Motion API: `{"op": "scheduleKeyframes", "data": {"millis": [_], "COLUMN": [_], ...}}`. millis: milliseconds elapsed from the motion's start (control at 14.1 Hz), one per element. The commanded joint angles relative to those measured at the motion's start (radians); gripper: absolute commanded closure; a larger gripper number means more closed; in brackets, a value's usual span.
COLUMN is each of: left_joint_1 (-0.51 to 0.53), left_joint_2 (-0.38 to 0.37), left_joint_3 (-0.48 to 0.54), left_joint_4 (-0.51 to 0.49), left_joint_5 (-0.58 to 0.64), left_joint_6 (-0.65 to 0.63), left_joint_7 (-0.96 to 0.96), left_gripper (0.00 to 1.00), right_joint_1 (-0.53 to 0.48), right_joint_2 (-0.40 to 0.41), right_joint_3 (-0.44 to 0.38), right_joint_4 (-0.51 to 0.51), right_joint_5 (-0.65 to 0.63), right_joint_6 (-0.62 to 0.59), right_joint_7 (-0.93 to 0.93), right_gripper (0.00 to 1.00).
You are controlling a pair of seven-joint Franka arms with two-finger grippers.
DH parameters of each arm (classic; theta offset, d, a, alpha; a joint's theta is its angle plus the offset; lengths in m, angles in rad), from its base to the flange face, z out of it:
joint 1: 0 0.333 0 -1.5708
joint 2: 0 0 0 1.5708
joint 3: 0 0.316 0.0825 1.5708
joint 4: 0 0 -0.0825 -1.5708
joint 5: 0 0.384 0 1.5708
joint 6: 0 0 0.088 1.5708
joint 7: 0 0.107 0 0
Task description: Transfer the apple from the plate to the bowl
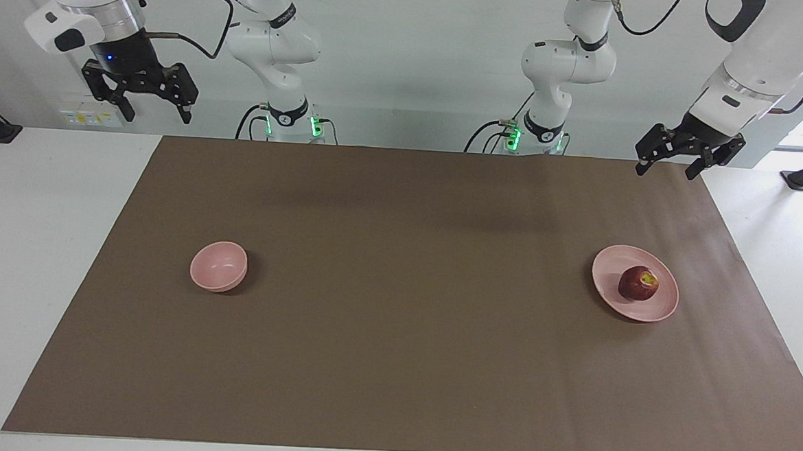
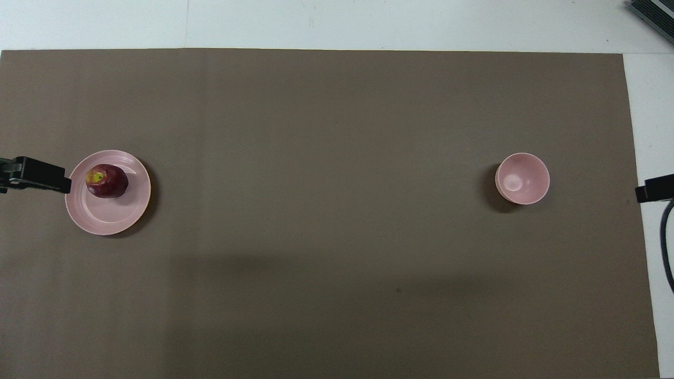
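Note:
The dark red apple [image 1: 638, 283] [image 2: 107, 181] lies on the flat pale pink plate [image 1: 634, 308] [image 2: 108, 216] toward the left arm's end of the table. The small deep pink bowl [image 1: 218, 266] [image 2: 522, 178] stands empty toward the right arm's end. My left gripper [image 1: 667, 171] hangs open and empty in the air over the mat's left end, well above the plate's level. My right gripper [image 1: 156, 115] hangs open and empty, raised over the white table near the middle of the mat's right edge. In the overhead view only a left finger [image 2: 37, 176] and a right finger [image 2: 653, 188] show.
A brown mat [image 1: 394, 362] covers most of the white table [image 1: 43, 234]. The two arm bases [image 1: 287, 120] [image 1: 540, 133] stand at the table's edge. A dark device corner [image 2: 653, 13] shows past the mat's edge farthest from the robots.

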Motion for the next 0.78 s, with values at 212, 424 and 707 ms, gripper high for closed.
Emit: {"op": "scheduleKeyframes", "data": {"millis": [212,424,707], "left_joint_1": [-0.006,-0.006,-0.006], "left_joint_2": [-0.017,-0.023,-0.025], "left_joint_3": [0.003,0.003,0.003], "left_joint_4": [-0.019,-0.014,-0.016], "left_joint_5": [-0.002,-0.002,-0.002], "left_joint_6": [0.022,0.022,0.024], "left_joint_7": [0.012,0.009,0.003], "left_gripper": [0.0,0.0,0.0], "right_joint_1": [-0.004,-0.004,-0.004], "right_joint_2": [-0.008,-0.008,-0.008], "right_joint_3": [0.002,0.003,0.002], "right_joint_4": [-0.007,-0.007,-0.007], "right_joint_5": [0.002,0.002,0.002], "right_joint_6": [-0.011,-0.011,-0.011], "right_joint_7": [-0.019,-0.019,-0.017], "right_gripper": [0.0,0.0,0.0]}}
